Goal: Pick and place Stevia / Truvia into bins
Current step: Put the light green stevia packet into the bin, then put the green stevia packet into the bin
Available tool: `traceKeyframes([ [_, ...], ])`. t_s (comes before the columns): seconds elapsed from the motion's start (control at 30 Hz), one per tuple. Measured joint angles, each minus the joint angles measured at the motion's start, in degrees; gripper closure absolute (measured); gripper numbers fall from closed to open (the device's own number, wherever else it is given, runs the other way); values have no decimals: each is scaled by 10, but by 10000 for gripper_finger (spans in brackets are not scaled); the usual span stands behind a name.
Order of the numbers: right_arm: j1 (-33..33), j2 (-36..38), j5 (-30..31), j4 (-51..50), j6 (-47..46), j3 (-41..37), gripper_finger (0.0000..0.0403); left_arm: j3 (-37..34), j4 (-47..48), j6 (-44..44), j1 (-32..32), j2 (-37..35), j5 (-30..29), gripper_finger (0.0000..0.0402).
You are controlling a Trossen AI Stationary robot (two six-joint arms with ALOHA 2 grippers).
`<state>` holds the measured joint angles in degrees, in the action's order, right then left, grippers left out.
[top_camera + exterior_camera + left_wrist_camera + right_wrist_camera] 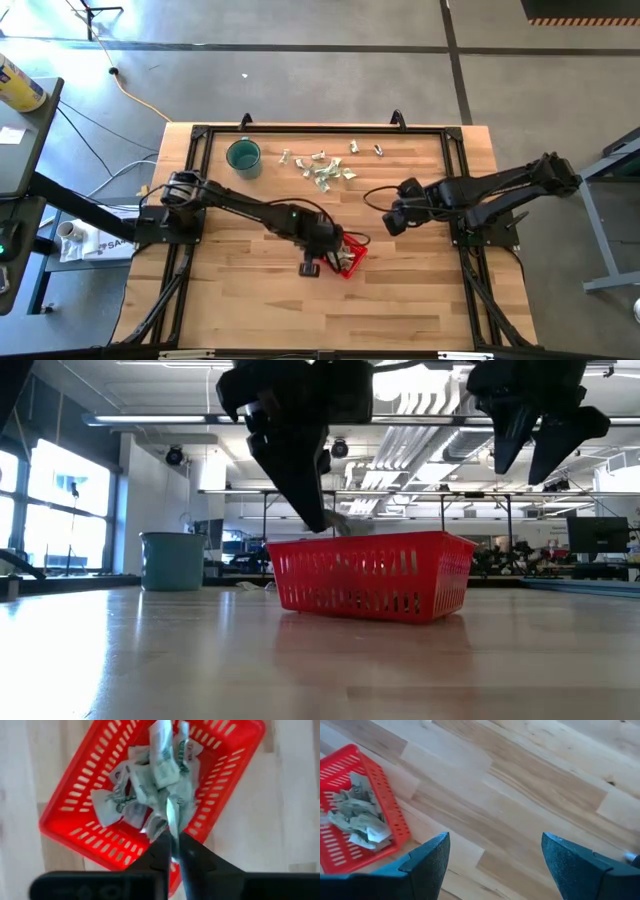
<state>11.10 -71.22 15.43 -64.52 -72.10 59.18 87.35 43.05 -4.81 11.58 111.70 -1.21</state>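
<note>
Your left pincer (172,845) hangs over the rectangular red mesh basket (75,795), barely parted on a pale paper sachet (171,815); the right pincer (495,865) waits wide open, empty. Next, open fully to drop it.

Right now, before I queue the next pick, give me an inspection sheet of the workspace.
Surface: wooden table, bare planks at the front.
Job's things: red basket near the table's middle holds a heap of sachets; a loose cluster of sachets lies toward the far edge.
Clutter: teal cup upright near the far left corner.
Grippers: left gripper above the basket with a sachet between its fingertips, jaws nearly together; right gripper open and empty over bare wood, right of the basket.
Cables: yellow cable on the floor beyond the table's left corner.
Surroundings: grey bin in the room behind.
</note>
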Motion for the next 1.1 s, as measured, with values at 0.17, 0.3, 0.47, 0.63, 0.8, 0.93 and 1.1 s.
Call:
traceKeyframes([
  [0.17,0,0,-7,5,0,0,98,1,2,28,-15,-10,-19,263],
  [0.3,-31,0,-26,21,28,0,98,0,37,29,-27,-24,-24,198],
  [0.47,-121,0,-49,31,93,0,98,0,67,15,-58,-83,-23,153],
  [0.63,-240,-11,-60,78,221,0,98,0,87,-14,-109,-149,-20,153],
  [0.8,-351,-75,-77,168,327,0,98,0,120,-63,-159,-217,-20,167],
  [0.93,-421,-154,-94,206,387,0,98,0,146,-99,-183,-262,-22,173],
  [1.1,-481,-224,-110,252,446,0,98,0,177,-147,-193,-290,-45,174],
])
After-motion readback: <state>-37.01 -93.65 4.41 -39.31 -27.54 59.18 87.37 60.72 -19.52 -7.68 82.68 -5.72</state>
